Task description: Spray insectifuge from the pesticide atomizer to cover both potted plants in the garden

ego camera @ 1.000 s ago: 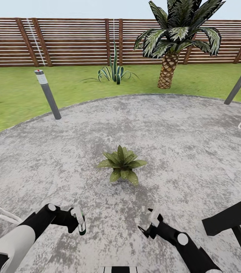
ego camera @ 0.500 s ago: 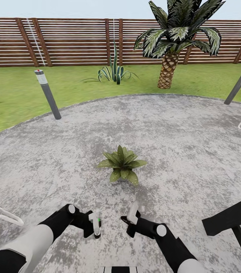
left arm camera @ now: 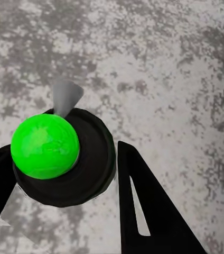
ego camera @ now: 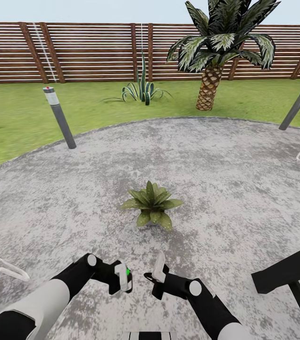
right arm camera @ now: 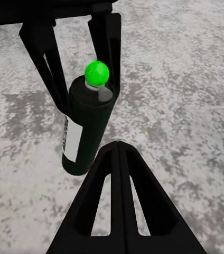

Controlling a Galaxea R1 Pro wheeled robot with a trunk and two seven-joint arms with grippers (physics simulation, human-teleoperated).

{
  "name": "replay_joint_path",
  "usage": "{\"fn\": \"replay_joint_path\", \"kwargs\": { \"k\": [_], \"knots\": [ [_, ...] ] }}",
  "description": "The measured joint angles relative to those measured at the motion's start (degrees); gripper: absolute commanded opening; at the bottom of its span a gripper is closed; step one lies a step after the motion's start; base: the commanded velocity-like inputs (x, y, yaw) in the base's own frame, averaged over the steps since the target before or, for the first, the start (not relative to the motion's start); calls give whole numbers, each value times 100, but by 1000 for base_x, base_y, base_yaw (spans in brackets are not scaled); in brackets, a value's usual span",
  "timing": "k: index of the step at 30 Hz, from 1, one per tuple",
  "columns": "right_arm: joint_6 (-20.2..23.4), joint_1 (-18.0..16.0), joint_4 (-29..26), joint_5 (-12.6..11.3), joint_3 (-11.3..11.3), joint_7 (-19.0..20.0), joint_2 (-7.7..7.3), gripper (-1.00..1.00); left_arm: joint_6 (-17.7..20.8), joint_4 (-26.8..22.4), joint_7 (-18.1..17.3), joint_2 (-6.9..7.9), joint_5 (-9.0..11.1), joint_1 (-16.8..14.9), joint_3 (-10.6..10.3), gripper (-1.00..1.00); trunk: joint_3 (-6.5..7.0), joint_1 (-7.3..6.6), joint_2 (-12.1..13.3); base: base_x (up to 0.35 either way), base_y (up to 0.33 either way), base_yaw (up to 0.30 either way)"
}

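Here the garden sets the scene: a brown slatted fence [ego camera: 88,52] backs a strip of lawn [ego camera: 18,118], and a round gravel patio [ego camera: 225,165] takes up the foreground. A palm [ego camera: 216,47] and a striped agave [ego camera: 143,89] stand on the grass, with grey lamp posts [ego camera: 59,117] at the patio edge. None of this has shifted over the last second, so the camera is steady.

One potted plant [ego camera: 152,204], a low rosette of broad leaves, sits alone on the gravel, just ahead of both arms. The second plant cannot be placed from these views.

The change lies in the arms. A second ago they were moderately apart, already low in the middle; they have since swung inward and now nearly meet below the plant. The left gripper [ego camera: 123,277] is closed around the atomizer [right arm camera: 86,124], a slim dark bottle held upright with a green ball on its cap [left arm camera: 45,146] and its grey nozzle [left arm camera: 65,97] pointing outward over the gravel. The right gripper [ego camera: 155,274] has its fingers pressed together, empty, pointing at the bottle from just beside it.

Judged from this, pick-up is done and the bottle is being brought to bear on the first plant; no spray is visible yet, so coverage of both plants remains ahead.
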Motion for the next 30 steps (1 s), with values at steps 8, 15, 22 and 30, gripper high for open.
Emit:
{"fn": "replay_joint_path", "kwargs": {
  "k": [8, 15, 22, 30],
  "knots": [
    [0, 0, 0, 0, 0, 0, 0, -100, -65, 44, -1, -145, 5, 35, -1, -100, 0, 0, 0, 0, 0, 0],
    [-4, 0, -1, 0, 0, -1, 0, -100, -67, 46, -2, -250, 12, 36, 0, -100, 0, 0, 0, 0, 0, 0],
    [-8, 0, -9, 0, 0, 0, 0, -100, -74, 45, -2, -338, 10, 36, -2, -100, 0, 0, 0, 0, 0, 0],
    [-8, 0, -9, 8, 0, -4, 0, -100, -397, 57, -5, -331, 16, 36, 0, -100, 0, 0, 0, 0, 0, 0]
  ]
}}
